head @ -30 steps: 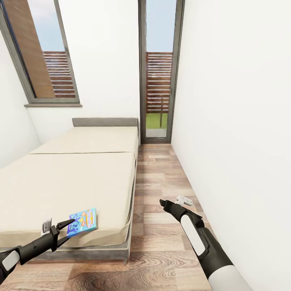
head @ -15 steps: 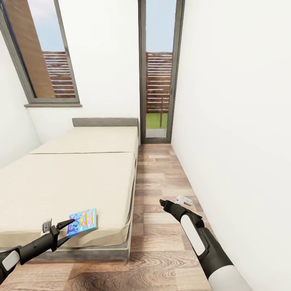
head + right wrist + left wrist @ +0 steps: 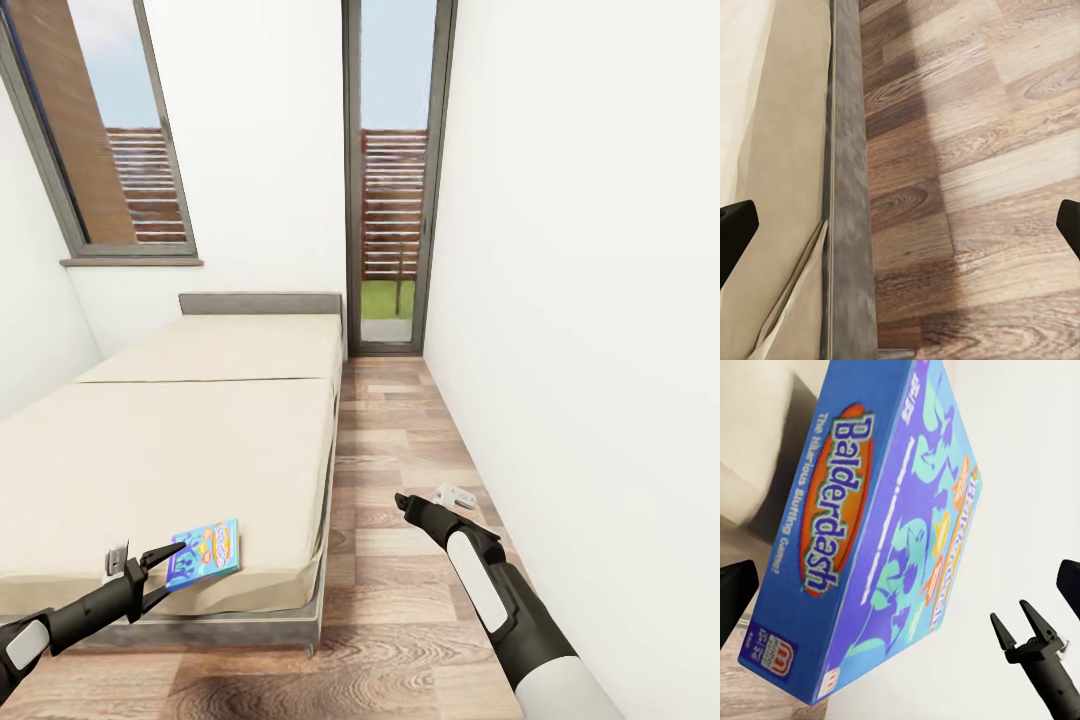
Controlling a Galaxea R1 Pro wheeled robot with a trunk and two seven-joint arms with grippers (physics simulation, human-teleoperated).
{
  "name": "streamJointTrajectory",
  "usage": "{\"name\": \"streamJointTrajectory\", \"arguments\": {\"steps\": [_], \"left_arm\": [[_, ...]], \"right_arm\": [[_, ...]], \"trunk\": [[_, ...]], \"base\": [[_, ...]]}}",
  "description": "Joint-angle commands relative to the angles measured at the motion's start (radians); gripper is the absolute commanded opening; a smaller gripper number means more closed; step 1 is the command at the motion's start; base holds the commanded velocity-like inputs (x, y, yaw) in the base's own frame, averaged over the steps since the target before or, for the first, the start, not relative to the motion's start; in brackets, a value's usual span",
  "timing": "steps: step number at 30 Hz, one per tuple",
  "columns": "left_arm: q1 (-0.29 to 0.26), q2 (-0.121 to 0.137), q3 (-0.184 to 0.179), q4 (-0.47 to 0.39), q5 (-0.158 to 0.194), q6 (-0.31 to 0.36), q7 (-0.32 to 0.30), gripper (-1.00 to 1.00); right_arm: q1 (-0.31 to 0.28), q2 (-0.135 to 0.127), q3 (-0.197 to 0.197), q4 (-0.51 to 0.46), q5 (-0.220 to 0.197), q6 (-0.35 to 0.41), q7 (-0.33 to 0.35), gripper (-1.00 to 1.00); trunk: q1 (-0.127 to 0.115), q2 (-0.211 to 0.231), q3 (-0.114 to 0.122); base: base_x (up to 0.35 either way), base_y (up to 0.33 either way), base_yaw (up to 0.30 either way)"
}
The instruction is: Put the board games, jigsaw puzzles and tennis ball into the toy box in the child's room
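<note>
Reaching toward the near corner of the bed (image 3: pixel 170 450), the left gripper (image 3: pixel 165 572) has its two dark fingers parted around the near edge of the blue board game (image 3: pixel 205 550). That box lies near the corner of the cream mattress, and in the head view it looks slightly raised at one side. From the left wrist view the game (image 3: pixel 870 532) looms large and tilted between the spread fingertips at the frame's edges, so the jaws appear well open and not closed on the lid; whether a fingertip touches the box cannot be told.

The right gripper (image 3: pixel 425 503) hangs over the wood-plank floor (image 3: pixel 400 430) beside the bed frame, holding nothing. Its fingertips sit far apart at the edges of the right wrist view, so it looks wide open.

Likely risks: the box is flat and smooth, so closing on just one corner could let it pivot or slide out. Pushing forward before closing could shove it farther along the mattress, while pulling sideways could drag it off the corner onto the floor. A pinch taken too shallow may also slip during the carry to the toy box.
</note>
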Motion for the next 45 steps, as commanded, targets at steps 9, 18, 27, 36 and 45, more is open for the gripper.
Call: {"name": "streamJointTrajectory", "arguments": {"steps": [9,18,27,36,45], "left_arm": [[-0.001,0.0,0.004,0.0,0.016,0.005,-0.001,1.0],[-0.001,0.0,0.004,0.0,0.016,0.005,-0.003,1.0],[-0.001,0.0,0.004,0.0,0.016,0.005,-0.001,-1.0],[-0.001,-0.003,0.004,0.0,0.016,0.005,0.0,-1.0],[-0.001,-0.003,0.004,0.0,0.016,0.005,-0.001,-1.0]], "right_arm": [[-0.001,0.0,0.002,-0.002,-0.01,0.002,-0.01,1.0],[-0.001,0.0,0.002,-0.002,-0.011,0.002,-0.01,1.0],[-0.001,0.0,0.002,-0.002,-0.011,0.002,-0.01,1.0],[-0.001,0.0,0.002,-0.002,-0.011,0.002,-0.01,1.0],[-0.001,0.0,0.002,-0.002,-0.011,0.002,-0.01,1.0]], "trunk": [[0.0,0.0,-0.001],[0.0,0.0,-0.001],[0.0,0.0,-0.001],[0.0,0.0,-0.001],[0.0,0.0,-0.001]], "base": [[0.0,0.0,0.0],[0.0,0.0,0.0],[0.0,0.0,0.0],[0.0,0.0,0.0],[0.0,0.0,0.0]]}}
